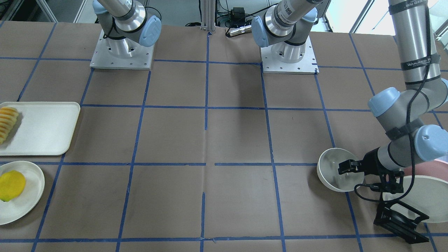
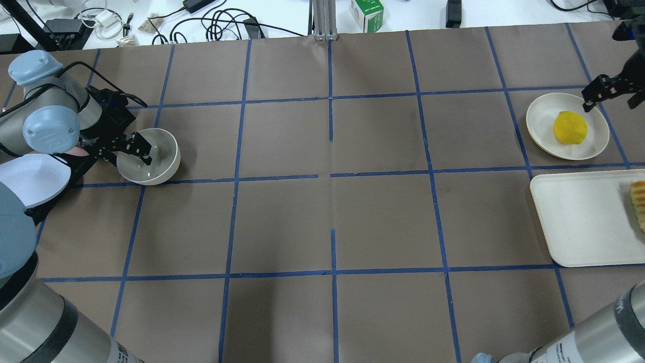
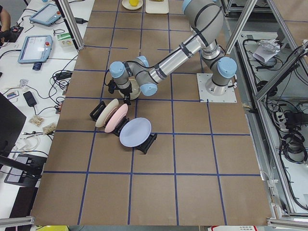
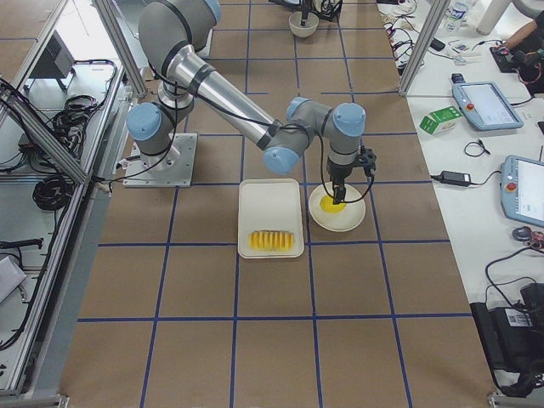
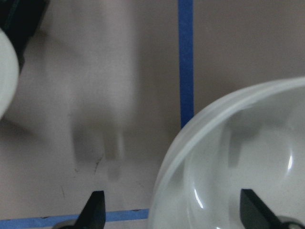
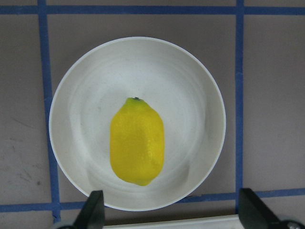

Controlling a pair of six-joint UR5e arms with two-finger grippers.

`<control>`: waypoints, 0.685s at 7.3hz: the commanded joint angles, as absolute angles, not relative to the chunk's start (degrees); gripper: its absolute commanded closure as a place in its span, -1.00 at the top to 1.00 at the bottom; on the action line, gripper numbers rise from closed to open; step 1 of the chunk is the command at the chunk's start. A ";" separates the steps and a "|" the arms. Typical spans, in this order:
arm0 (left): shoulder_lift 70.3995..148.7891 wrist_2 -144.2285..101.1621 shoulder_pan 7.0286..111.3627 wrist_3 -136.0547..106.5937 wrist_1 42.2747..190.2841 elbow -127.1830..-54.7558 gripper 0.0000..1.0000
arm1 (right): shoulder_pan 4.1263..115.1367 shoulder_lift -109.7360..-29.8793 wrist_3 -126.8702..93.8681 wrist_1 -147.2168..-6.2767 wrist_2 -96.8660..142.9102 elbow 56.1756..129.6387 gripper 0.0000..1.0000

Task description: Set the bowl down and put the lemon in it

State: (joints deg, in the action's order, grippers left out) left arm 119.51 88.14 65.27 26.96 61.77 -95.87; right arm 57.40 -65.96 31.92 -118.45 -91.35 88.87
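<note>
Near the left end of the table [image 2: 282, 227], beyond the plate rack [image 3: 118, 119], the bowl [image 2: 162, 157] sits upright — left gripper [image 2: 126, 150] spread, one finger inside its wall, one outside. Far end: lemon [image 6: 137, 145] lies on a round plate [image 6: 190, 86] — right gripper [image 6: 169, 214] spread above, apart.

In the left wrist view the bowl [image 5: 228, 157] is running off the right and bottom edges; only the tips of the left end effector [image 5: 174, 207] are showing, and the tabletop [image 5: 95, 86] is appearing smeared. The ridged bread roll is being cut by the overhead view's right edge. The lemon [image 1: 12, 185] is reaching the front-facing view's left edge.
</note>
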 commanded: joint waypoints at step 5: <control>117.34 87.71 65.39 25.14 65.20 -95.01 -1.00 | 53.08 -67.67 33.49 -112.98 -90.18 90.00 1.00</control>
